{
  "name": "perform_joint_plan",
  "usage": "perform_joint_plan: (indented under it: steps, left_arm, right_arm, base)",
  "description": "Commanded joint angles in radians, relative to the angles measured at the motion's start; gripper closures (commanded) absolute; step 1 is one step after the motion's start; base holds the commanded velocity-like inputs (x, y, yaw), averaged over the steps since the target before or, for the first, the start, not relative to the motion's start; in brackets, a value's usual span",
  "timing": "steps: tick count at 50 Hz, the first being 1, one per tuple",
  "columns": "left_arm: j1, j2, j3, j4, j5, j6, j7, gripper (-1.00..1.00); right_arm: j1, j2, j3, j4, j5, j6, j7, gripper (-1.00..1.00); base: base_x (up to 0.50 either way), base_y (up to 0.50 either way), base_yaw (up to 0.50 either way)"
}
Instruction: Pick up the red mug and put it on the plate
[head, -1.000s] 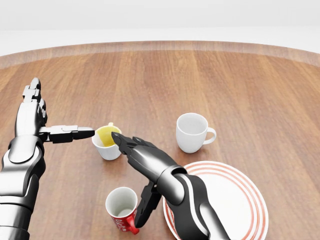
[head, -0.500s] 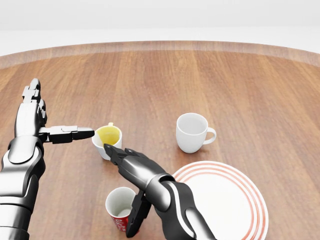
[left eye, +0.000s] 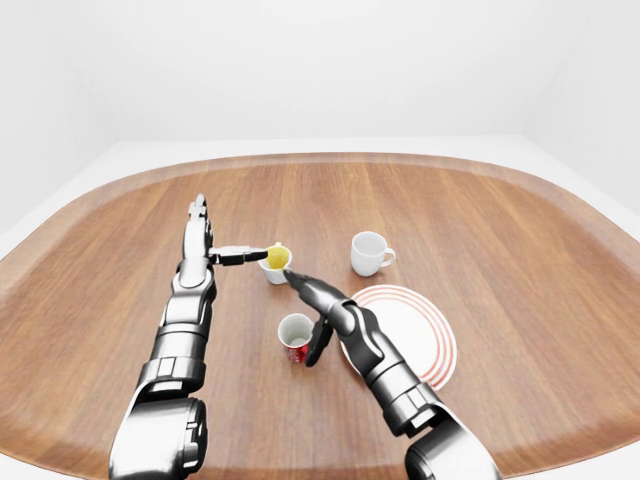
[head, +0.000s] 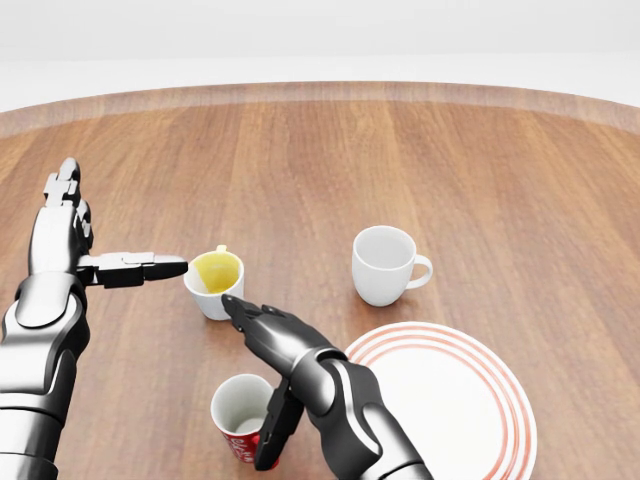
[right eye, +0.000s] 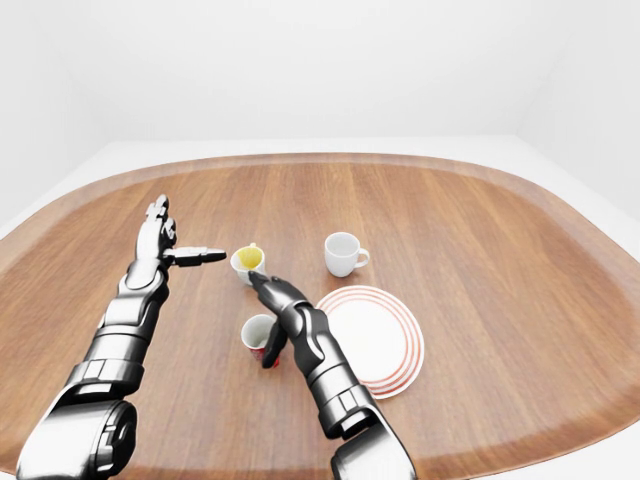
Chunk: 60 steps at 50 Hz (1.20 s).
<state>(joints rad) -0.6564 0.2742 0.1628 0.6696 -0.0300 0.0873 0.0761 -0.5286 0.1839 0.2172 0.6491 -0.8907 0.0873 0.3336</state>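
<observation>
The glossy red ceramic mug (head: 243, 417) is stood upright on the wooden worktop (head: 480, 170), at nine o'clock of the red-ringed white plate (head: 455, 400). The right robot hand (head: 268, 372) is spread open beside it, nothing held. Rigid, light, probably slippery; a grip across the body is judged best.

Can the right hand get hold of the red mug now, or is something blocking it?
Probably yes. The right hand is already beside the red mug, its fingers open, one hanging down along the mug's right side. Nothing stands between them; the yellow-lined cup and the plate stand apart.
</observation>
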Motion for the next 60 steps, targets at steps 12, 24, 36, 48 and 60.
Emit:
perform_joint_plan:
  steps: [12, 24, 36, 48, 60]
  left_arm:
    - [-0.006, 0.0, -0.001, 0.01, 0.001, 0.0, 0.0, -1.0]
    - [-0.01, -0.002, -0.003, 0.017, 0.0, 0.0, -0.001, -1.0]
    - [-0.011, -0.002, -0.003, 0.036, -0.003, 0.0, -0.002, -1.0]
    - [-0.003, -0.003, -0.002, 0.031, -0.006, -0.002, -0.004, -1.0]
    - [-0.01, -0.001, -0.002, 0.046, -0.007, -0.01, -0.004, -1.0]
  right_arm:
    - [-0.075, 0.019, -0.013, 0.233, 0.031, 0.0, -0.101, -1.0]
    - [-0.113, 0.035, -0.019, 0.343, 0.038, 0.0, -0.145, -1.0]
    - [-0.158, 0.05, -0.028, 0.433, 0.047, 0.0, -0.179, -1.0]
    - [-0.194, 0.058, -0.037, 0.509, 0.055, 0.0, -0.203, -1.0]
    - [-0.204, 0.069, -0.037, 0.555, 0.047, 0.0, -0.22, -1.0]
  base:
    - [0.0, 0.0, 0.0]
    - [0.0, 0.0, 0.0]
    - [0.0, 0.0, 0.0]
    - [0.0, 0.0, 0.0]
    - [0.0, 0.0, 0.0]
